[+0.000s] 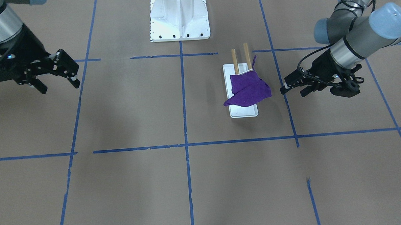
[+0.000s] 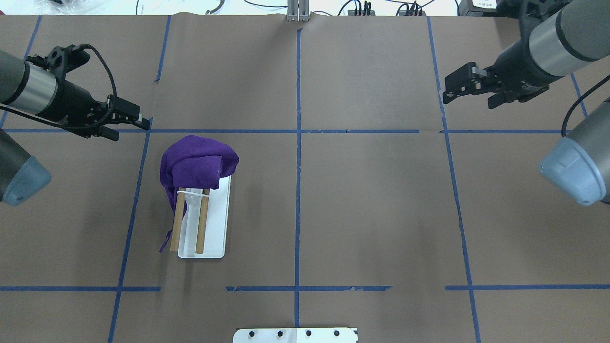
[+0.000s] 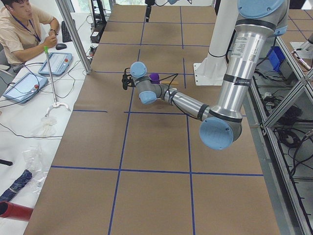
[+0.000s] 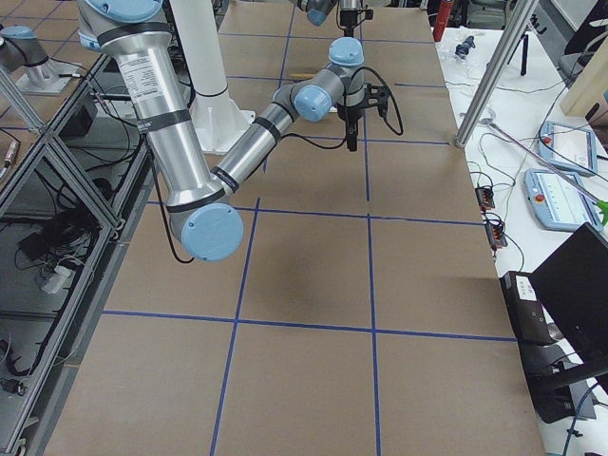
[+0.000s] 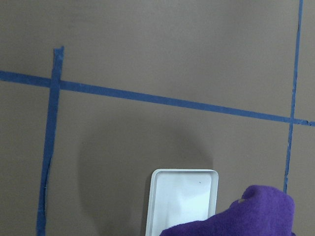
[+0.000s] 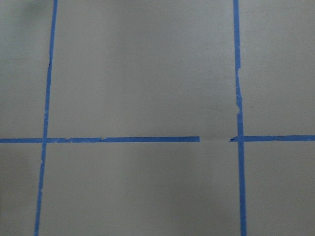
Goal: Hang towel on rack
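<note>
The rack has a white base plate (image 1: 243, 111) and two wooden dowels (image 1: 234, 61). It stands left of the table's centre in the overhead view (image 2: 217, 224). The purple towel (image 1: 249, 88) is draped over the far ends of the dowels and hangs over the plate's end (image 2: 198, 164). The left wrist view shows the towel (image 5: 248, 216) and the plate (image 5: 182, 196) at its bottom edge. My left gripper (image 2: 129, 132) is open and empty, apart from the towel, beyond and to the left of it (image 1: 292, 91). My right gripper (image 2: 468, 101) is open and empty, far off on the right side (image 1: 60, 87).
A large white metal pedestal (image 1: 179, 22) with bolt holes stands at the robot's edge of the table (image 2: 295, 335). Blue tape lines (image 2: 298, 131) grid the brown table. An operator (image 3: 19, 29) sits past the far edge with tablets and cables.
</note>
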### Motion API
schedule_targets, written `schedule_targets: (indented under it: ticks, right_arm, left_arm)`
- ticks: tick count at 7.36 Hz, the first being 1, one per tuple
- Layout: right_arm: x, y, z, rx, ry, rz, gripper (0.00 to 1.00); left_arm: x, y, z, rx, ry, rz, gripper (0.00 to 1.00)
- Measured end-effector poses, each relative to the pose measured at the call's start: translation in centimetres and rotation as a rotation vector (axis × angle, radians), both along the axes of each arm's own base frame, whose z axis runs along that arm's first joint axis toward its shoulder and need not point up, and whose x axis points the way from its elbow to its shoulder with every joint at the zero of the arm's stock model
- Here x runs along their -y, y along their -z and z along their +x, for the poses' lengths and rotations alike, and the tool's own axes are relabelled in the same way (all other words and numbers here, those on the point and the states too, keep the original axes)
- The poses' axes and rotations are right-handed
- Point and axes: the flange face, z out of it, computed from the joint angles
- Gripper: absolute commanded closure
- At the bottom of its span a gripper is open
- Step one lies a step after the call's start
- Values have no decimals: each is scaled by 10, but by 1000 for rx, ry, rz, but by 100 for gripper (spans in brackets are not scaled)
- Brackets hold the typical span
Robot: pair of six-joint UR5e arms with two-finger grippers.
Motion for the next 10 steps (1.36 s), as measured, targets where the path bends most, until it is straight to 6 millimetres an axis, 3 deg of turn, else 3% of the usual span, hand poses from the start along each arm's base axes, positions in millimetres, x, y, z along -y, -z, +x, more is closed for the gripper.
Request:
schedule_targets:
  ticks: [2,5,7,8,9,10]
  right_arm:
    - [28,-81,69,-66,35,-6,0]
    - [66,-232,186,-174,105,-13,0]
    - [68,-305,258,-202,134,-11,0]
    - [65,-335,281,-208,152,-18,0]
    - [62,-363,292,-214,179,-32,0]
    - [61,-382,295,-216,200,-47,0]
  left_arm:
    - [16,-41,-64,82,12,181,0]
    - [29,-139,-179,263,-3,430,0]
    - [36,-193,-237,382,-37,491,0]
    - [38,-213,-260,450,-79,458,0]
    - [38,-224,-281,498,-121,379,0]
    - [35,-220,-300,514,-147,278,0]
